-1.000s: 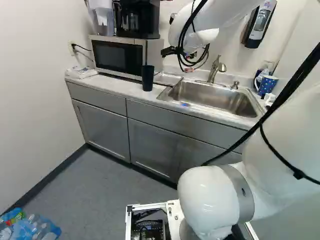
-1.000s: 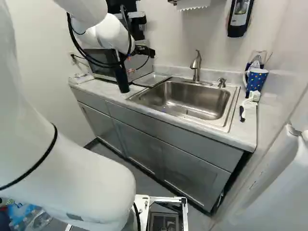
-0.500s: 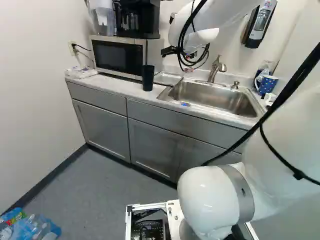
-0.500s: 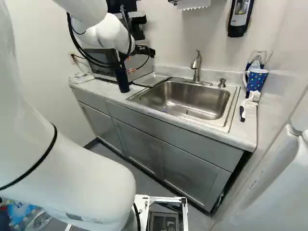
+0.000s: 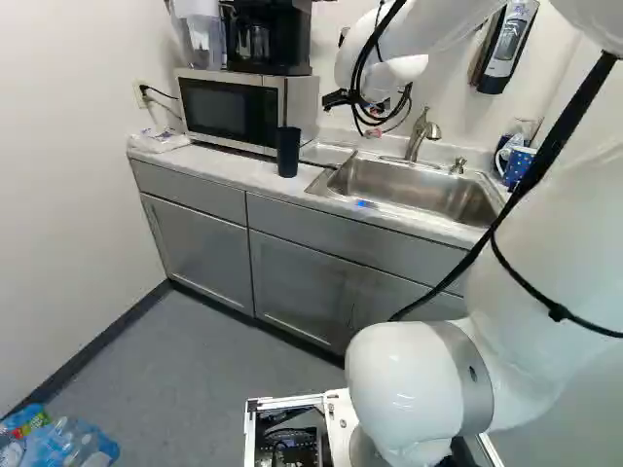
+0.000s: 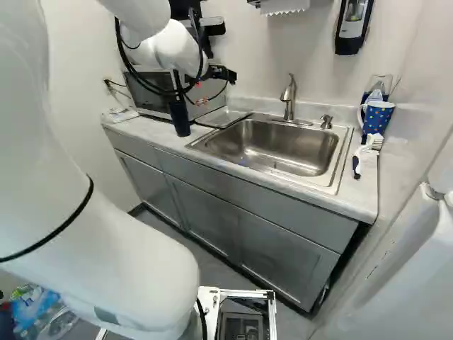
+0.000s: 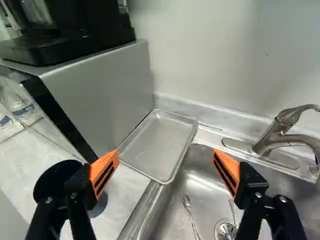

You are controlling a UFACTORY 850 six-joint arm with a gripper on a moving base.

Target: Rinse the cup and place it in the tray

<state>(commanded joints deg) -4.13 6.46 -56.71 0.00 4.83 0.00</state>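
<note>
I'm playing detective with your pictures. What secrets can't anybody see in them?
Cup: wrist view; its inside is too dark, and the hand covers part of the rim.
Spoon: wrist view; the picture's edge cuts off its handle.
Coffee maker: left base view; the top edge cuts it off.
Cabinet doors: left base view; closed, they hide what's inside.

Counted through my cameras: one dark cup (image 5: 288,153), one spotted mug (image 6: 377,117), one tray (image 7: 159,142), one sink (image 6: 283,147), one faucet (image 6: 289,99), one microwave (image 5: 229,109), one coffee maker (image 5: 270,56) and one brush (image 6: 367,150). I also count two utensils (image 7: 187,202) in the basin and three cabinet doors (image 6: 287,256).
</note>
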